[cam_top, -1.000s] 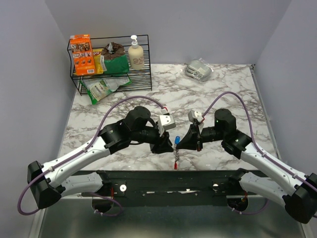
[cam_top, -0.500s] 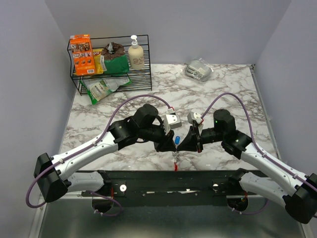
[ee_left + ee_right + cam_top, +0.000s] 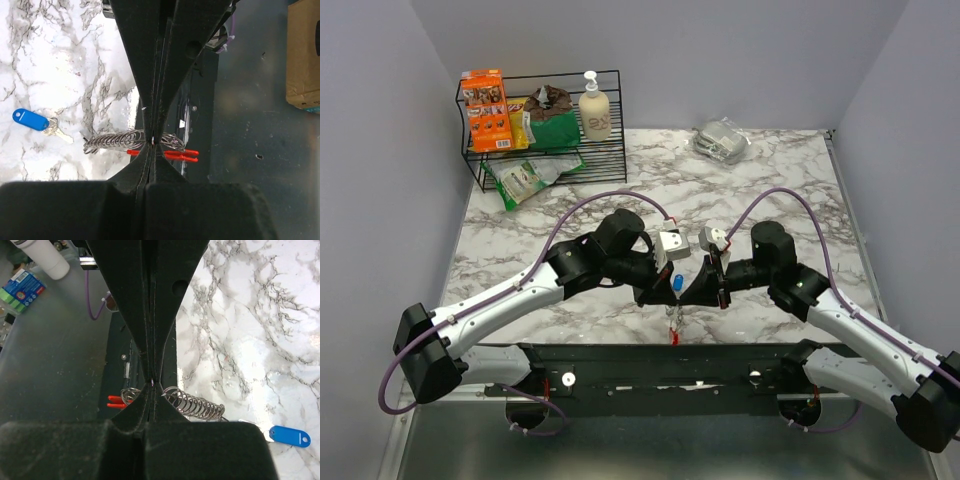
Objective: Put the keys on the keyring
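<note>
L gripper (image 3: 151, 143): jaws pressing together, tips appearing to be pinching the keyring (image 3: 112, 142) partway along its silver wire coil. The coil is showing on both sides of the tips in the L wrist view.

Keys (image 3: 31, 120): blue-headed one w/ a silver blade beside it, lying flat on the marble counter (image 3: 60, 60) below the held-up coil. In the top view they are sitting btwn the two grippers, just beyond the tips.

Keyring: held up in the grippers above the counter, its red clip (image 3: 176, 154) hanging below the tips.

R gripper (image 3: 151, 384): jaws likewise pressing together, tips meeting on the same coil close to the L pinch. The contact itself is hiding behind the fingers.

Risks (judgement):
1. Both grippers are crowding nearly one spot on a thin wire, so any inward move is risking a tip-to-tip collision.
2. The wire is thin and round, so a pull apart could be slipping it off the pads. W/ the keyring held up in the air, it could then be falling.
3. W/ both grippers busy, neither is free for the keys, and releasing one side is giving up the hold on the ring.
4. Each gripper's own fingers are blocking its wrist view, so a missed pinch may be going unnoticed.
</note>
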You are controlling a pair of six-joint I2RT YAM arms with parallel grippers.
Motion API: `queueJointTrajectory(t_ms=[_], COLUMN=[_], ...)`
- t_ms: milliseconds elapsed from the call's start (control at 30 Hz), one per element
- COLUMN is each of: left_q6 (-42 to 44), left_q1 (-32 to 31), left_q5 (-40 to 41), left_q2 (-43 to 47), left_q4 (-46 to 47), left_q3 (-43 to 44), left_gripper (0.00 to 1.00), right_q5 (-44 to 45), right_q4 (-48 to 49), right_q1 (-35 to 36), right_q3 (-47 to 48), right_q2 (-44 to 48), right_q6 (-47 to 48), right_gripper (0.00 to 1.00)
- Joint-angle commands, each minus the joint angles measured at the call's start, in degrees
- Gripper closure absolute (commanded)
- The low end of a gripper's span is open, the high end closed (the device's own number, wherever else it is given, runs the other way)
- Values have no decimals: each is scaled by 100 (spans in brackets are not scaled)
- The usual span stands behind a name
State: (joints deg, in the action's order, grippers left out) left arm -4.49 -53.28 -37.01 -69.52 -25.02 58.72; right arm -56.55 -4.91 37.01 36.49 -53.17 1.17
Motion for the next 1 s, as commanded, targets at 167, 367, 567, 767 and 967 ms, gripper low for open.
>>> queueJointTrajectory(t_ms=[167, 367, 567, 767, 967], left_q6=[-139, -587, -1097, -1247, -1265], left_q1=[-25, -25, -25, -25, -25], left_q5=[-104, 89, 264, 625, 933], left_q2=[87, 438, 685, 1150, 1757], left_q4=[373, 1198, 1867, 2474, 2809], left_q3=[-70, -614, -1125, -1617, -1864], left_gripper=[100, 100, 100, 100, 100], right_q5=[-13, 205, 592, 1329, 2576], right_q4=[209, 438, 771, 921, 904], right_q1=[34, 34, 25, 25, 16], right_q3=[227, 157, 51, -54, -159], right_q2=[272, 482, 702, 1097, 1519], right_q6=[-20, -283, -477, -723, -1031], right_gripper=[99, 80, 58, 30, 19])
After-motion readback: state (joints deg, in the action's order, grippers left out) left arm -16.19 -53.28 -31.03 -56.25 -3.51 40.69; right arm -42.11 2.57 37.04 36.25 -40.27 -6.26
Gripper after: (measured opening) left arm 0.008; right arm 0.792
